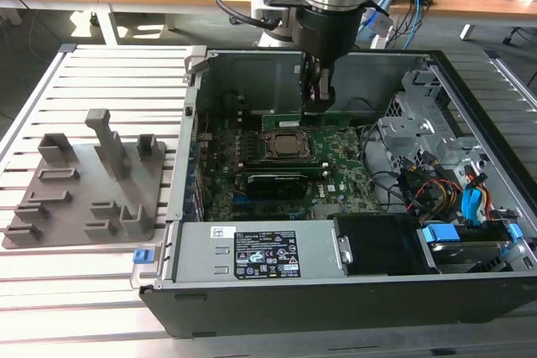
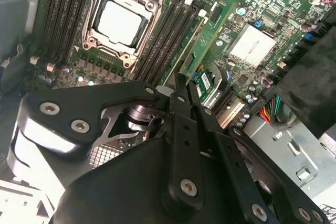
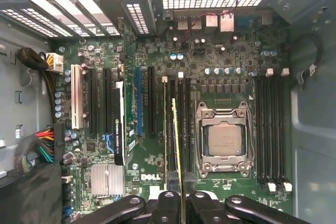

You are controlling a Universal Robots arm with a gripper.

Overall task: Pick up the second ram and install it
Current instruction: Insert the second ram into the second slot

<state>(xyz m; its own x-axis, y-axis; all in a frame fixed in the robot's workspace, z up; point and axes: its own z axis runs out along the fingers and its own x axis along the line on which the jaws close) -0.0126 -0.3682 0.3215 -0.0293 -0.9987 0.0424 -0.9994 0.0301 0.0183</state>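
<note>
We're at the install step. Gripper (image 1: 319, 100) is clenched on the second ram (image 1: 307, 121), held edge-down inside the PC case (image 1: 470, 123), over the DIMM slots (image 3: 180, 129) next to the CPU socket (image 3: 224, 140) on the motherboard (image 1: 336, 169). In the first wrist view the stick (image 3: 177, 150) runs along a slot. Next, in our judgement, calls for exact alignment w/ slot, then a straight push.

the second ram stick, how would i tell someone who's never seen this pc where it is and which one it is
Start at the open computer case and find the square CPU socket in the middle of the motherboard. Beside the socket runs a bank of long dark memory slots; the second ram stands on edge there, gripped by the gripper. Unlike its empty black neighbours, it is a thin green board.
</note>
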